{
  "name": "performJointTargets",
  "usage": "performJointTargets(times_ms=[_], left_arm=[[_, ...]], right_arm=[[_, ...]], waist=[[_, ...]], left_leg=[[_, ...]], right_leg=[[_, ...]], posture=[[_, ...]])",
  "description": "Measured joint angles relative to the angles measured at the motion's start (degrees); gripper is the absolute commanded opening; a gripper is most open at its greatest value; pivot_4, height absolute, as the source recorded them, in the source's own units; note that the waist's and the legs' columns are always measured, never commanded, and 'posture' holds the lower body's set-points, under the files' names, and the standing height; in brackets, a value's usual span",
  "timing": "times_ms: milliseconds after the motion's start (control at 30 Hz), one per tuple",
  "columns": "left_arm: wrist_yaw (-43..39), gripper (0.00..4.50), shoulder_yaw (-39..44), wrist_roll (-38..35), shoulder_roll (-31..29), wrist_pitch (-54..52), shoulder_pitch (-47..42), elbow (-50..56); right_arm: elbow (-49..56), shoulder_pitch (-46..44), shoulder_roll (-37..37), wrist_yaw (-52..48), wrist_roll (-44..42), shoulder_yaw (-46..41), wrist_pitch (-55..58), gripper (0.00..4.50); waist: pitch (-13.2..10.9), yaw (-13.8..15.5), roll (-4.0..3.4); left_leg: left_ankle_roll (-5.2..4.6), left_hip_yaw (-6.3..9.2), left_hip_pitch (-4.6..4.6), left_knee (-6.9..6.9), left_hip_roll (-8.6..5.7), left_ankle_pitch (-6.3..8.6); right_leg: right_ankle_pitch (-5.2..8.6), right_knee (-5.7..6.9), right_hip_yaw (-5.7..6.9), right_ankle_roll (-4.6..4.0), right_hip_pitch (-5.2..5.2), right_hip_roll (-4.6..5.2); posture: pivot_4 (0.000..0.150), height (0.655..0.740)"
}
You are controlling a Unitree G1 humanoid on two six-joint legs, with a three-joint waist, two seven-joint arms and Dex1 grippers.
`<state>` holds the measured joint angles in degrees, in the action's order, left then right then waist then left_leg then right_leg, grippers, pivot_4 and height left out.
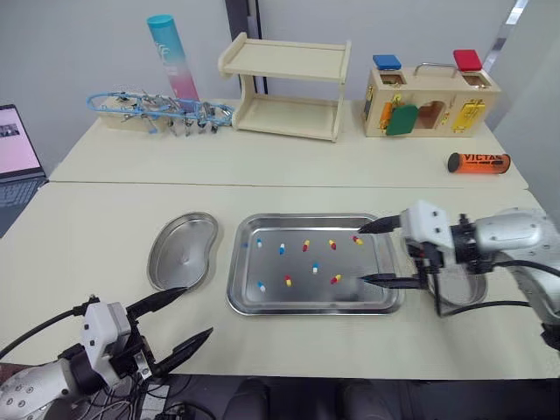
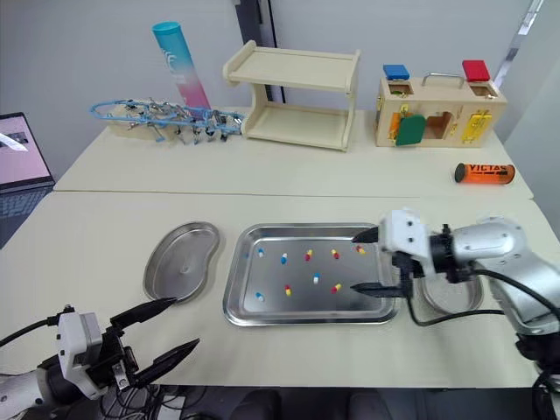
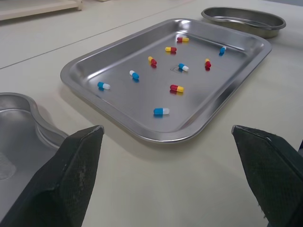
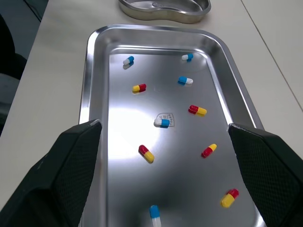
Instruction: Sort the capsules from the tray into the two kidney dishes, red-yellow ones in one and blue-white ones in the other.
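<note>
A steel tray [image 1: 234,273] lies mid-table holding several red-yellow capsules [image 1: 287,281] and blue-white capsules [image 1: 261,286], scattered apart. One empty kidney dish [image 1: 182,249] sits just left of the tray. The other kidney dish [image 1: 465,289] is at the tray's right, partly hidden behind my right arm. My right gripper [image 1: 363,255] hovers open over the tray's right end, and a blue-white capsule [image 4: 161,123] lies ahead between its fingers [image 4: 78,161]. My left gripper [image 1: 194,312] stands open near the table's front edge, below the left dish, with nothing between its fingers [image 3: 71,170].
Along the far table stand a wooden shelf [image 1: 289,87], a lock-puzzle box [image 1: 429,101], an orange cylinder [image 1: 479,163], a teal-pink tube [image 1: 172,57] and a rack of blue clips [image 1: 162,112]. A laptop [image 1: 17,144] sits at the far left.
</note>
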<state>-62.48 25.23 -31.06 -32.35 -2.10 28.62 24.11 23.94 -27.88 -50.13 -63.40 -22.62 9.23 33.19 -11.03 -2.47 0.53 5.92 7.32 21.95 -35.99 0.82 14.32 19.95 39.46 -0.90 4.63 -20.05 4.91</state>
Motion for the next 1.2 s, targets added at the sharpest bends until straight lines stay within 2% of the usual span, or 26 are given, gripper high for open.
performJointTargets(times_ms=[133,167,233,367,767,1200], left_arm=[[1.17,4.50,-0.41,-0.08,0.05,0.02,0.30,0.73],[1.18,4.50,-0.50,-0.09,0.05,0.05,0.74,0.95],[1.14,4.50,-1.01,-0.09,0.06,0.07,1.10,1.14],[1.14,4.50,-1.29,-0.09,0.02,0.13,1.20,1.34],[1.68,4.50,-2.57,0.09,-0.09,0.22,0.93,1.34],[1.69,4.50,-3.38,0.07,-1.45,0.22,0.71,2.31]], right_arm=[[2.34,-1.84,4.51,3.24,1.44,6.09,4.48,4.49],[2.33,-2.44,6.32,4.51,2.40,7.66,5.41,4.32],[2.25,-3.53,10.54,7.33,4.31,11.11,6.88,3.95],[2.09,-5.46,16.05,11.06,7.16,16.61,9.27,2.54],[-5.27,-9.30,25.57,15.62,13.07,25.36,13.56,2.54],[-16.54,-10.34,32.89,17.21,19.33,29.31,8.37,2.54]], waist=[[0.03,0.39,0.05],[0.06,0.48,0.10],[0.08,0.33,0.13],[0.10,0.35,0.17],[0.16,0.42,0.26],[0.16,-0.01,0.27]], left_leg=[[0.00,0.08,0.03,0.01,0.00,0.00],[0.00,0.09,0.03,0.01,0.00,0.00],[0.00,0.11,0.00,0.02,0.01,0.00],[0.00,0.15,0.03,0.02,0.00,0.00],[-0.01,0.22,0.01,0.04,0.00,0.01],[-0.01,0.24,0.01,0.05,0.01,0.01]], right_leg=[[0.00,-0.04,0.06,0.00,0.00,-0.01],[0.00,-0.04,0.07,0.00,0.00,-0.01],[0.00,0.00,0.06,-0.01,-0.02,-0.04],[-0.01,-0.01,0.07,-0.01,-0.03,-0.05],[-0.01,0.00,0.08,-0.02,-0.06,-0.08],[-0.01,0.03,0.07,-0.03,-0.11,-0.10]], posture=[[0.150,0.7400],[0.150,0.7400],[0.150,0.7400],[0.150,0.7400],[0.150,0.7400],[0.150,0.7400]])
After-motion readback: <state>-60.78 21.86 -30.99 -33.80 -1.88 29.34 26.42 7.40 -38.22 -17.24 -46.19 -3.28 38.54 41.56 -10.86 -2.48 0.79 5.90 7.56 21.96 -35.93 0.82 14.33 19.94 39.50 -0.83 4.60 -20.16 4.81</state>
